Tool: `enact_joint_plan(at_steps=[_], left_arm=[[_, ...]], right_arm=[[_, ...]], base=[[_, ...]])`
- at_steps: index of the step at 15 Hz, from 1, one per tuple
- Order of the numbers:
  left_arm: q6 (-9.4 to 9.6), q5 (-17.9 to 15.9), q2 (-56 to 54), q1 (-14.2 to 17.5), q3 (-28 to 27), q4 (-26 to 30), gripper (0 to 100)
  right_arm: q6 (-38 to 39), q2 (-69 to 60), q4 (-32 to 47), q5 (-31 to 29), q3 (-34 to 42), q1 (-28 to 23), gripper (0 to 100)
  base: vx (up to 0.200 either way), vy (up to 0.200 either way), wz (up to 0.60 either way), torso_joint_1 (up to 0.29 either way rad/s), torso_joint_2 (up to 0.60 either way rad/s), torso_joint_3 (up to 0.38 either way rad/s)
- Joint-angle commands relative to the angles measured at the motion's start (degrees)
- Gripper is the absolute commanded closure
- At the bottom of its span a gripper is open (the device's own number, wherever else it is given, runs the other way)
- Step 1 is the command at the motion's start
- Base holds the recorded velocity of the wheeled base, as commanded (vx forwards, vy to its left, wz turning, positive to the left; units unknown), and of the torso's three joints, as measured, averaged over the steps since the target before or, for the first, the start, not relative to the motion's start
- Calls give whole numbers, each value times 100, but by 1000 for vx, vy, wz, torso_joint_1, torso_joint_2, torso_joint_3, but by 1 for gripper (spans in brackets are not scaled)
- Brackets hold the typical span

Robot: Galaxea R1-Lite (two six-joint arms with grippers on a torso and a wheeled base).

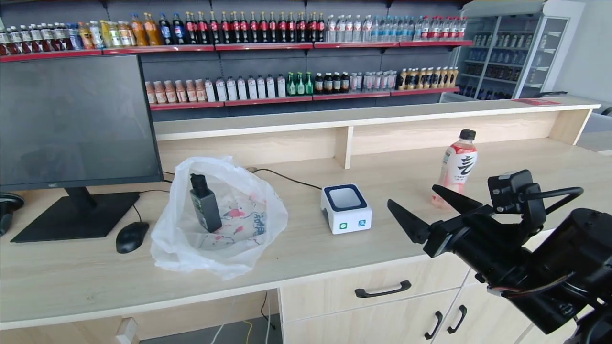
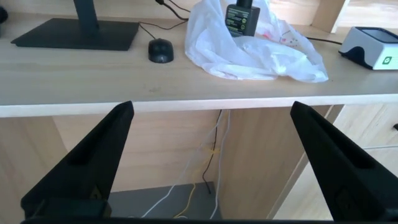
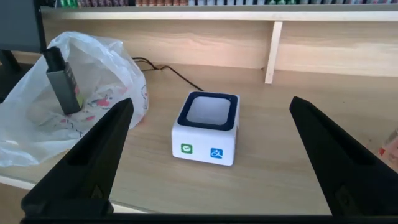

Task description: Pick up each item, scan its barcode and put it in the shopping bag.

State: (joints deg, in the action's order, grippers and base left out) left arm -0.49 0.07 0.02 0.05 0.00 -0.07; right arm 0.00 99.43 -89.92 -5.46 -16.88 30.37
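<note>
A pink drink bottle [image 1: 458, 167] with a black cap stands upright on the counter at the right. The white barcode scanner [image 1: 345, 208] sits mid-counter. Left of it, the translucent shopping bag [image 1: 215, 215] holds a dark rectangular bottle [image 1: 205, 203] standing upright. My right gripper [image 1: 412, 196] hovers open and empty just in front of the pink bottle, pointing toward the scanner [image 3: 206, 127]; the bag [image 3: 37, 124] lies beyond. My left gripper [image 2: 210, 112] is open and empty, below the counter's front edge, facing the bag [image 2: 261, 50] and its dark bottle [image 2: 241, 18].
A monitor [image 1: 76, 119] on a black stand and a black mouse [image 1: 131, 236] occupy the counter's left. A raised wooden shelf [image 1: 363, 119] runs along the back. Drawers with black handles [image 1: 382, 290] sit below the counter. Drink shelves line the far wall.
</note>
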Motion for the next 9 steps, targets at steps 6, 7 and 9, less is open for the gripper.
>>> enact_joint_plan(at_steps=[6, 7, 9], left_arm=[[-4, 1, -2, 4, 0, -1, 0], [-4, 1, -2, -5, 0, -1, 0], [-4, 1, -2, 4, 0, -1, 0]], right_arm=[[-9, -55, -8, 1, 115, 4, 0], [-9, -37, -8, 1, 106, 13, 0], [0, -29, -8, 1, 89, 57, 0]], base=[[0, -200, 0, 2, 0, 2], [0, -200, 0, 12, 7, 2], [0, -200, 300, 5, 0, 0]])
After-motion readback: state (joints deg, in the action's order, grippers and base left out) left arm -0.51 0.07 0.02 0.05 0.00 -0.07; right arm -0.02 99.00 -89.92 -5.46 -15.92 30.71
